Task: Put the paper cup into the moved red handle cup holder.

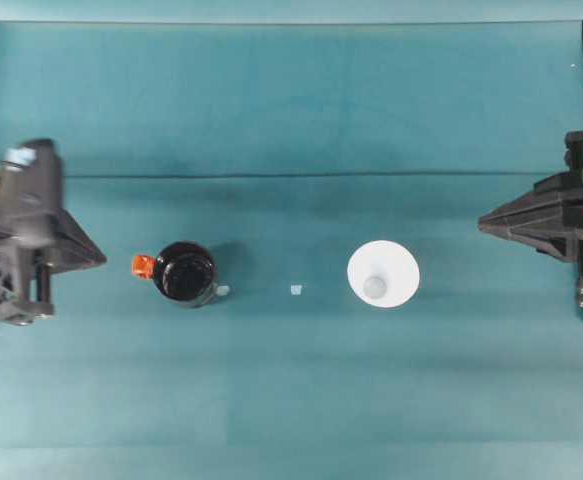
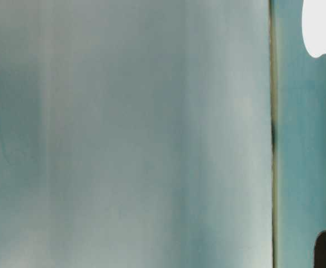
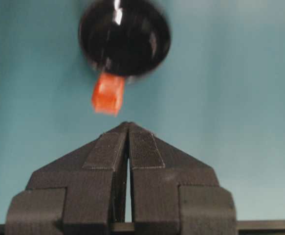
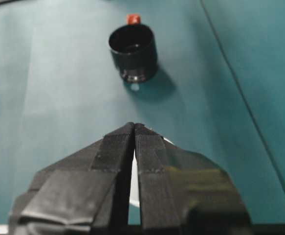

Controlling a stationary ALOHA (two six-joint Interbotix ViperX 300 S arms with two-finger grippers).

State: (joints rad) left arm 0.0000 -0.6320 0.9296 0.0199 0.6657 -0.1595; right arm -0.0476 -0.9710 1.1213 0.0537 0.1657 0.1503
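The table [image 1: 291,400] carries the holder [image 1: 184,273], standing upright just ahead of the left gripper [image 3: 128,128] with its handle [image 1: 143,265] turned toward the fingertips, untouched. The cup [image 1: 383,274] stands upright well ahead of the right gripper [image 4: 134,128], between it and the holder and clear of both. Both grippers have their jaws pressed together, gripping nothing.

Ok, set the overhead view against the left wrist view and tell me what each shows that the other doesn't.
Overhead alone: the paper cup standing mouth up, to the right of the holder, the right gripper at the right edge, and a small pale scrap between cup and holder. Left wrist alone: the left gripper close up, pads together, aimed at the orange-red handle tab. Both: the red handle cup holder, empty, on the teal table.
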